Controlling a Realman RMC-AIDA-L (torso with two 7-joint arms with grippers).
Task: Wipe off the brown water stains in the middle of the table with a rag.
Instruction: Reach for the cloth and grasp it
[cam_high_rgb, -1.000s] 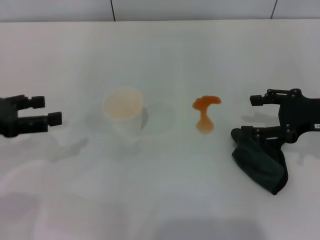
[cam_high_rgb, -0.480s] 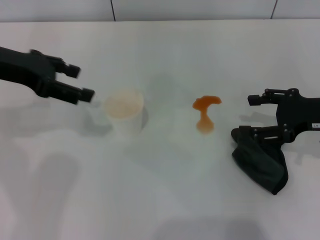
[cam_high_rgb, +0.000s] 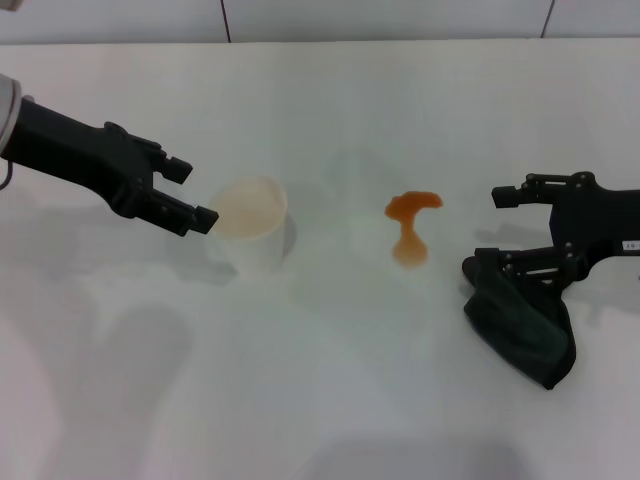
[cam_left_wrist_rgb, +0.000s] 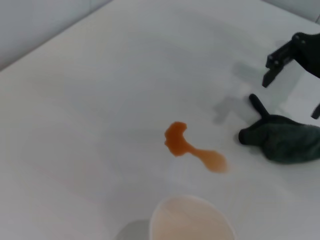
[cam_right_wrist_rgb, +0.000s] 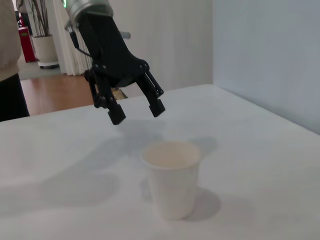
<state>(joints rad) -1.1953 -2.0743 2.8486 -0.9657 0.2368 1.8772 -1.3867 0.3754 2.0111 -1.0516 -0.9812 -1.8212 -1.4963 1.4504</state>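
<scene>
On the table (cam_high_rgb: 320, 400) you have one puddle, one rag, one cup and two grippers. The brown water stains (cam_high_rgb: 410, 226) sit near the middle, a single orange-brown patch with a wide blob at the far end and a narrow stem running toward you. The rag (cam_high_rgb: 522, 325) lies crumpled to its right, well apart from the stain. Your right gripper (cam_high_rgb: 497, 228) hovers at the rag's far edge with its fingers spread wide, the lower finger just above the cloth. The white paper cup (cam_high_rgb: 250, 233) stands upright left of the stain; you can see nothing inside it. Your left gripper (cam_high_rgb: 192, 193) hangs just beside the cup's left rim, fingers parted. Bare tabletop separates stain and cup, and the near side lies open.
</scene>
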